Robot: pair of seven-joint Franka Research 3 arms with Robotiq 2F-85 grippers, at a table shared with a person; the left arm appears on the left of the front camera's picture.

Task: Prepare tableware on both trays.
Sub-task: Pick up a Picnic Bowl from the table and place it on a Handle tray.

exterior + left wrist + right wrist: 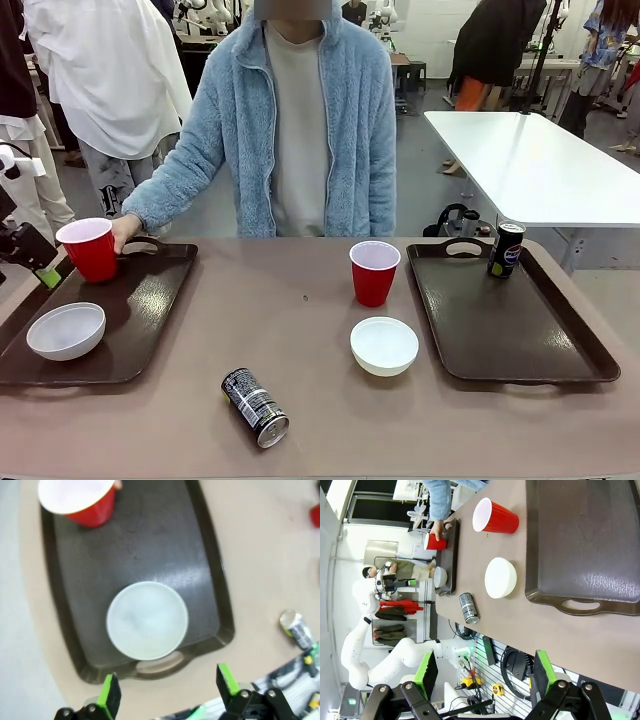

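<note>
Count, w/ the clock set on the front view and 12 toward the person: 2 trays, 2 bowls, 2 red cups, 2 cans.

Trays: left tray (140, 310) lies at 9 on the surface (300, 340), right tray (500, 320) at 3. They're well apart.

Bowls: bowl 1 (66, 331) is on the left tray at approx. 7. Bowl 2 (384, 346) sits on the bare surface, just off the right tray's 9 side.

Cups: cup 1 (90, 250) stands upright on the left tray at approx. 11, and the person's hand (125, 232) is against it from its 2 side. Cup 2 (374, 272) stands upright on the surface at 12 of bowl 2, close but apart.

Cans: can 1 (506, 250) stands upright on the right tray at 12, next to the handle cut-out. Can 2 (255, 406) lies on its side on the surface at 6, silver end aimed toward 5.

Left jaws: released, green pads (109, 695) spread wide above the left tray's handle end, w/ bowl 1 just beyond them in the left wrist view. Right jaws: released too, pads (541, 667) apart, hanging off the surface's edge near the right tray's handle.
</note>
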